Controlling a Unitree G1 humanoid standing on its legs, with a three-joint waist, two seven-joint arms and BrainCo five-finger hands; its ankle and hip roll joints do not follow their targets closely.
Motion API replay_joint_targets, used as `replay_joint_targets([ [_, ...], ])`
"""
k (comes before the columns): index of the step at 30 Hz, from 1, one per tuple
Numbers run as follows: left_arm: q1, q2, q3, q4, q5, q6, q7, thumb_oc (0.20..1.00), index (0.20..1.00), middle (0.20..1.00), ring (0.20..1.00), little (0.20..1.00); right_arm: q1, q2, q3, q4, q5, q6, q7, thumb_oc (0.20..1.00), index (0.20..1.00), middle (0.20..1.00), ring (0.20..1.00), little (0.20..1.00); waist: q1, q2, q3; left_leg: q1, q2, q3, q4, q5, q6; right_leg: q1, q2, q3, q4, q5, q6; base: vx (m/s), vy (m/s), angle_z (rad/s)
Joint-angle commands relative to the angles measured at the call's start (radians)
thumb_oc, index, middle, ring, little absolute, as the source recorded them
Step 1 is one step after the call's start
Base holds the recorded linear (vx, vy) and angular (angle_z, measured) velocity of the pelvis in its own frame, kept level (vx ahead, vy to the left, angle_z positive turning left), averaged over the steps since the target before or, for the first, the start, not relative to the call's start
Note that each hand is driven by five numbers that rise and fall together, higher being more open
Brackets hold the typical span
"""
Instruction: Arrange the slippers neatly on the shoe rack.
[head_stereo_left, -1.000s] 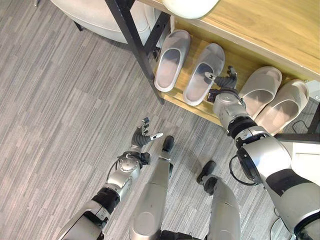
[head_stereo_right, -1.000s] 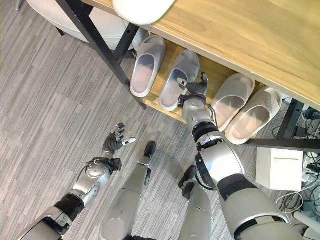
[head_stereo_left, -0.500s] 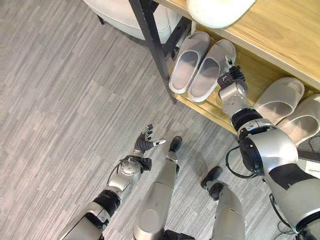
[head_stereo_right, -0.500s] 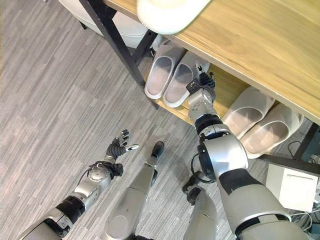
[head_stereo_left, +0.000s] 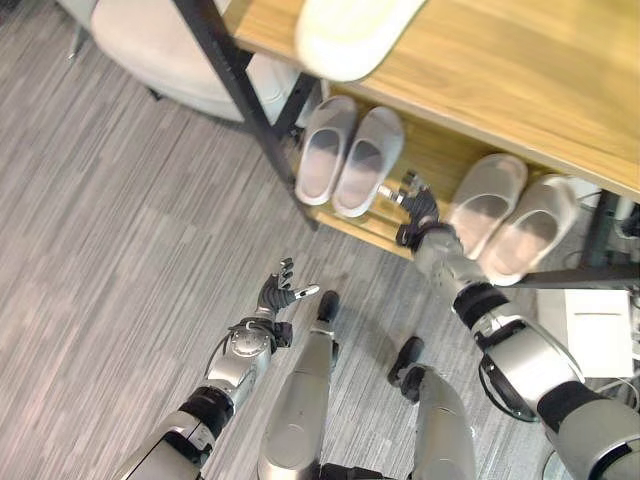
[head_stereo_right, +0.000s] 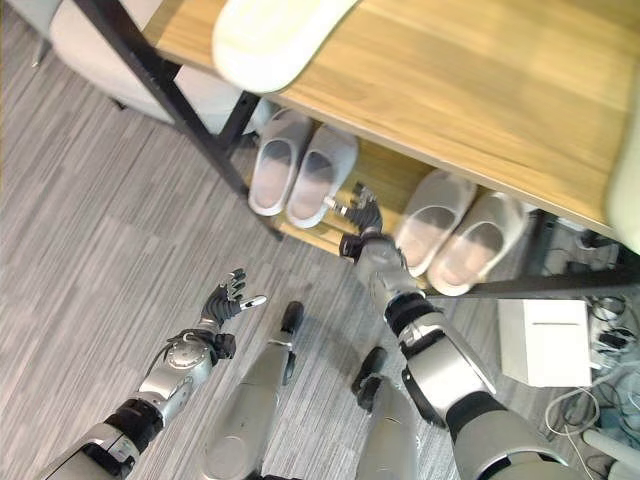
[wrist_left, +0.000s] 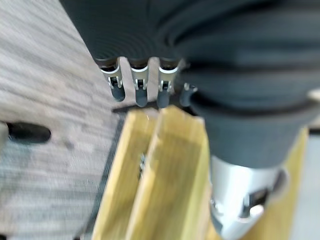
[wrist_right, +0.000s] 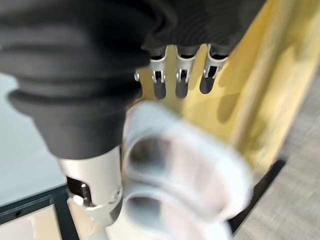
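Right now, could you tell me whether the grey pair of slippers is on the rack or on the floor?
On the rack: the grey slippers sit side by side on its lower shelf.

bare shelf gap between slipper pairs

Floor: grey wood-look planks w/ fine streaked grain, runs under everything. Light wood top board on black metal frame, angled leg + brace at left end; lower wood shelf beneath, front edge just above floor. Pale cream rounded object sits on top board, overhangs front edge. Cream upholstered seat behind frame, top left. White box on floor at right, tangle of cords beside it. Light even, soft shadows.
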Motion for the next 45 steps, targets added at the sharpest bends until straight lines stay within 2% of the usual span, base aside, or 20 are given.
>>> replay_joint_targets([
  [1,0.002,-0.003,0.025,0.015,0.039,-0.035,-0.007,1.0,1.0,1.0,1.0,1.0,0.006,-0.017,-0.04,-0.071,-0.151,-0.046,0.026,1.0,1.0,1.0,1.0,1.0,0.009,-0.017,-0.02,0.052,-0.004,0.013,0.06,-0.092,0.006,0.101,-0.009,0.022,-0.047,0.006,0.051,0.1,-0.014,-0.36],
  [3,0.051,-0.042,0.1,0.045,0.06,-0.044,-0.016,1.0,1.0,1.0,1.0,1.0,0.331,-0.026,-0.044,-0.291,-0.275,-0.069,0.102,1.0,1.0,1.0,1.0,1.0,-0.044,-0.024,-0.073,0.17,0.015,0.033,0.036,-0.1,-0.002,0.193,-0.009,0.032,-0.071,-0.002,0.053,0.16,-0.033,-0.32],
  [5,0.07,-0.041,0.111,0.048,0.085,-0.041,-0.041,1.0,1.0,1.0,1.0,1.0,0.438,-0.064,-0.042,-0.364,-0.278,-0.064,0.169,1.0,1.0,1.0,1.0,1.0,-0.061,-0.03,-0.104,0.21,0.02,0.038,0.001,-0.09,-0.008,0.227,-0.003,0.03,-0.108,0.007,0.055,0.1,-0.041,-0.21],
  [8,0.106,0.002,0.099,0.019,0.201,-0.033,-0.091,1.0,1.0,1.0,1.0,1.0,0.609,-0.115,-0.064,-0.452,-0.283,-0.059,0.253,1.0,1.0,1.0,1.0,1.0,-0.097,-0.037,-0.157,0.273,0.03,0.06,-0.066,-0.07,-0.014,0.276,0.009,0.037,-0.174,0.033,0.066,0.1,-0.018,-0.11],
  [9,0.138,0.057,0.085,-0.04,0.301,-0.027,-0.125,1.0,1.0,1.0,1.0,1.0,0.727,-0.146,-0.096,-0.511,-0.27,-0.057,0.306,1.0,1.0,1.0,1.0,1.0,-0.124,-0.032,-0.196,0.315,0.036,0.076,-0.127,-0.05,-0.018,0.3,0.02,0.047,-0.224,0.057,0.076,0.1,0.018,-0.19],
  [12,0.178,0.157,0.018,-0.155,0.45,-0.024,-0.247,1.0,1.0,1.0,1.0,1.0,0.891,-0.184,-0.15,-0.561,-0.278,-0.039,0.382,1.0,1.0,1.0,1.0,1.0,-0.169,-0.019,-0.274,0.413,0.054,0.126,-0.254,-0.017,-0.026,0.358,0.037,0.069,-0.337,0.104,0.097,0.13,0.024,-0.44],
  [13,0.18,0.157,0.017,-0.157,0.45,-0.023,-0.248,1.0,1.0,1.0,1.0,1.0,0.895,-0.184,-0.151,-0.563,-0.278,-0.038,0.382,1.0,1.0,1.0,1.0,1.0,-0.166,-0.02,-0.274,0.42,0.055,0.128,-0.26,-0.015,-0.026,0.362,0.038,0.071,-0.341,0.106,0.097,0.14,0.037,-0.4],
  [15,0.152,0.228,-0.119,-0.295,0.541,-0.049,-0.376,1.0,1.0,1.0,1.0,1.0,0.945,-0.184,-0.172,-0.518,-0.313,-0.033,0.4,1.0,1.0,1.0,1.0,1.0,-0.205,-0.004,-0.328,0.501,0.062,0.182,-0.35,-0.002,-0.031,0.407,0.045,0.102,-0.424,0.139,0.112,0.13,0.03,-0.57],
  [16,0.153,0.228,-0.119,-0.295,0.541,-0.049,-0.376,1.0,1.0,1.0,1.0,1.0,0.945,-0.184,-0.172,-0.518,-0.313,-0.033,0.4,1.0,1.0,1.0,1.0,1.0,-0.204,-0.004,-0.328,0.502,0.062,0.183,-0.351,-0.002,-0.031,0.408,0.046,0.103,-0.425,0.139,0.112,0.08,0.012,-0.61],
  [17,0.101,0.23,-0.204,-0.359,0.553,-0.056,-0.43,1.0,1.0,1.0,1.0,1.0,0.933,-0.182,-0.166,-0.479,-0.338,-0.033,0.382,1.0,1.0,1.0,1.0,1.0,-0.223,0.006,-0.346,0.519,0.061,0.194,-0.379,0.004,-0.035,0.415,0.046,0.107,-0.449,0.149,0.117,0.03,-0.005,-0.44],
  [20,0.034,0.224,-0.263,-0.488,0.455,-0.05,-0.48,1.0,1.0,1.0,1.0,1.0,0.924,-0.182,-0.177,-0.463,-0.362,-0.032,0.361,1.0,1.0,1.0,1.0,1.0,-0.239,0.016,-0.362,0.546,0.06,0.217,-0.42,0.015,-0.038,0.426,0.047,0.117,-0.49,0.17,0.124,0.04,-0.005,-0.18],
  [22,-0.026,0.191,-0.277,-0.604,0.257,-0.025,-0.513,1.0,1.0,1.0,1.0,1.0,0.925,-0.174,-0.187,-0.464,-0.347,-0.026,0.355,1.0,1.0,1.0,1.0,1.0,-0.254,0.021,-0.374,0.554,0.06,0.234,-0.429,0.015,-0.039,0.429,0.046,0.125,-0.513,0.184,0.128,0.02,-0.018,-0.19],
  [25,-0.107,0.163,-0.258,-0.689,0.127,-0.012,-0.507,1.0,1.0,1.0,1.0,1.0,0.935,-0.174,-0.195,-0.48,-0.352,-0.023,0.355,1.0,1.0,1.0,1.0,1.0,-0.259,0.022,-0.381,0.561,0.06,0.235,-0.431,0.014,-0.041,0.438,0.048,0.123,-0.519,0.185,0.128,0.03,-0.025,-0.06],
  [30,-0.174,0.115,-0.13,-0.759,0.006,-0.049,-0.41,1.0,1.0,1.0,1.0,1.0,0.97,-0.15,-0.197,-0.504,-0.344,-0.019,0.353,1.0,1.0,1.0,1.0,1.0,-0.261,0.021,-0.388,0.57,0.06,0.227,-0.433,0.011,-0.042,0.457,0.045,0.111,-0.527,0.185,0.127,0.03,-0.026,0.0],
  [33,-0.187,0.076,0.048,-0.755,0.083,-0.109,-0.261,1.0,1.0,1.0,1.0,1.0,1.001,-0.126,-0.184,-0.527,-0.341,-0.013,0.369,1.0,1.0,1.0,1.0,1.0,-0.253,0.014,-0.396,0.573,0.061,0.225,-0.433,0.01,-0.044,0.465,0.046,0.106,-0.527,0.179,0.124,0.04,-0.022,0.05],
  [34,-0.186,0.076,0.049,-0.756,0.085,-0.108,-0.259,1.0,1.0,1.0,1.0,1.0,1.001,-0.127,-0.183,-0.527,-0.341,-0.013,0.369,1.0,1.0,1.0,1.0,1.0,-0.254,0.015,-0.395,0.573,0.061,0.225,-0.433,0.009,-0.044,0.466,0.046,0.106,-0.527,0.179,0.124,0.03,-0.011,0.02],
  [38,-0.229,0.073,0.194,-0.658,0.322,-0.143,-0.036,1.0,1.0,1.0,1.0,1.0,1.008,-0.119,-0.161,-0.52,-0.334,-0.015,0.38,1.0,1.0,1.0,1.0,1.0,-0.251,0.006,-0.397,0.579,0.064,0.226,-0.43,0.002,-0.048,0.473,0.049,0.103,-0.524,0.17,0.121,0.04,-0.019,0.03],
  [40,-0.303,0.147,0.26,-0.539,0.581,-0.117,0.143,1.0,1.0,1.0,1.0,1.0,0.997,-0.134,-0.144,-0.503,-0.332,-0.023,0.383,1.0,1.0,1.0,1.0,1.0,-0.258,0.004,-0.397,0.584,0.066,0.233,-0.428,-0.003,-0.049,0.473,0.051,0.111,-0.523,0.168,0.122,0.05,-0.005,0.03],
  [41,-0.305,0.147,0.259,-0.536,0.584,-0.118,0.147,1.0,1.0,1.0,1.0,1.0,0.995,-0.134,-0.144,-0.502,-0.332,-0.023,0.383,1.0,1.0,1.0,1.0,1.0,-0.258,0.004,-0.395,0.585,0.067,0.233,-0.428,-0.003,-0.049,0.474,0.051,0.111,-0.523,0.167,0.122,0.06,0.011,-0.01],
  [45,-0.422,0.336,0.262,-0.301,0.801,-0.044,0.275,1.0,1.0,1.0,1.0,1.0,0.997,-0.162,-0.121,-0.497,-0.317,-0.037,0.403,1.0,1.0,1.0,1.0,1.0,-0.272,0.009,-0.399,0.592,0.069,0.25,-0.429,-0.007,-0.049,0.472,0.055,0.125,-0.525,0.165,0.127,0.04,0.011,-0.08],
])
